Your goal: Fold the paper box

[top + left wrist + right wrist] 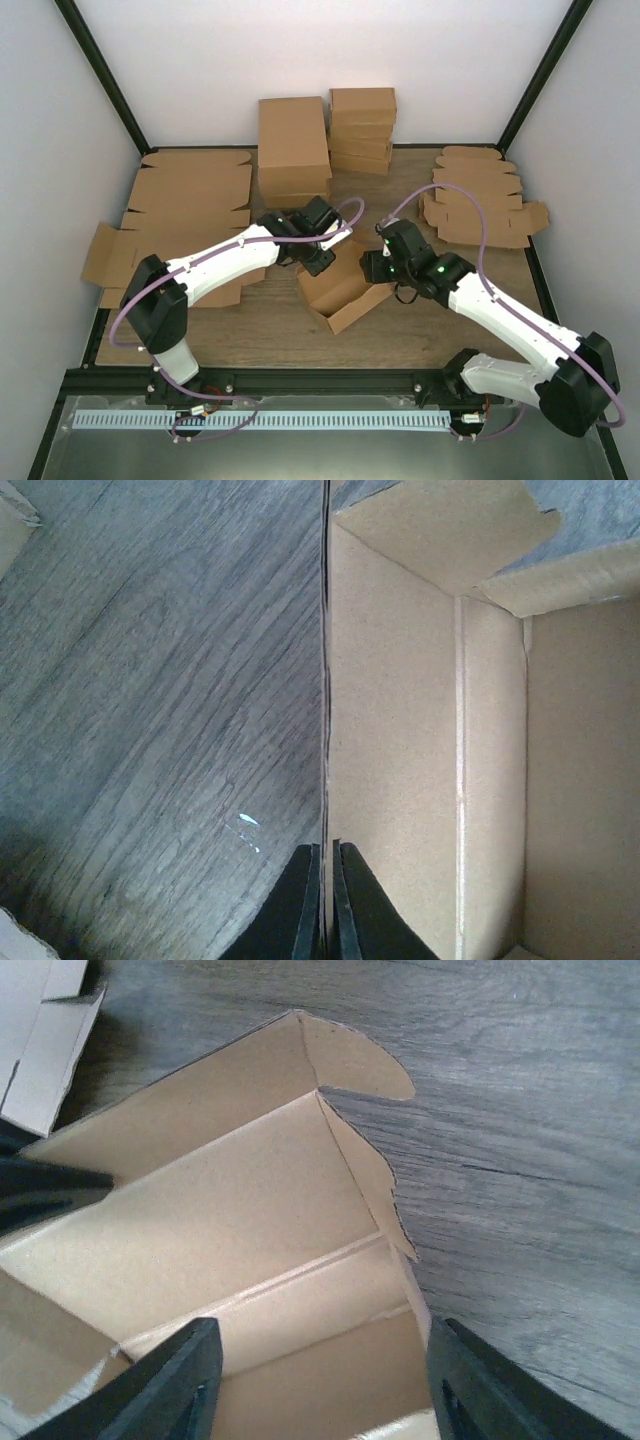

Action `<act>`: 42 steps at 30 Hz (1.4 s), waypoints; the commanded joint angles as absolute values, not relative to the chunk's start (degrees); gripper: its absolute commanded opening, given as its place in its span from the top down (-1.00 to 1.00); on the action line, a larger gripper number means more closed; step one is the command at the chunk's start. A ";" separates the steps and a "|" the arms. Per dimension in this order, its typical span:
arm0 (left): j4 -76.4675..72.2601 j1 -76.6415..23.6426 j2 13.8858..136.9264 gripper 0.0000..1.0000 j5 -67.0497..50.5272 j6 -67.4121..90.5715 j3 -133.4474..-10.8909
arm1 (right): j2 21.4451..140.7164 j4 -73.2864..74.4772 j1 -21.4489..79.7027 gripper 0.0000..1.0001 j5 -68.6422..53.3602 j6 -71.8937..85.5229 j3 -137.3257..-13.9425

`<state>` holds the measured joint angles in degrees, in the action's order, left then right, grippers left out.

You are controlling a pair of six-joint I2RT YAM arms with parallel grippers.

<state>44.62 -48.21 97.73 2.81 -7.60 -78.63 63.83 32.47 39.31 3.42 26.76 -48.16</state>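
Paper box [342,292] wall stood edge-on between the left jaws, which were pinched shut on that thin upright panel. The box's open inside lay to one side of them and bare surface [150,680] to the other. The right jaws stood well apart above the box's other end and gripped nothing, with a loose rounded flap [360,1060] just beyond them. Half-erected, the box sat mid-surface between both arms. As single-ply cardboard it would likely be light and springy, stiff across panels but weak at creases, and prone to slide. Panel edges near a crease looked the best hold.
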 commanded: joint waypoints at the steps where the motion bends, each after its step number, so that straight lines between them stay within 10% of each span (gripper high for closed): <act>1: 43.77 -48.45 98.53 0.93 3.42 -7.18 -78.40 | 60.45 36.72 39.81 -0.25 3.99 28.28 -50.17; 22: 44.27 -48.51 98.50 0.90 3.18 -5.64 -79.65 | 52.35 32.80 39.81 -0.51 -15.31 40.66 -36.55; 37: 39.91 -48.40 94.41 0.12 8.25 4.75 -82.81 | 58.97 18.82 40.92 -0.43 -21.20 42.12 -28.91; 42: 39.39 -48.36 86.76 -0.60 13.95 10.02 -81.27 | 59.63 16.77 43.37 -0.47 -21.19 42.50 -28.26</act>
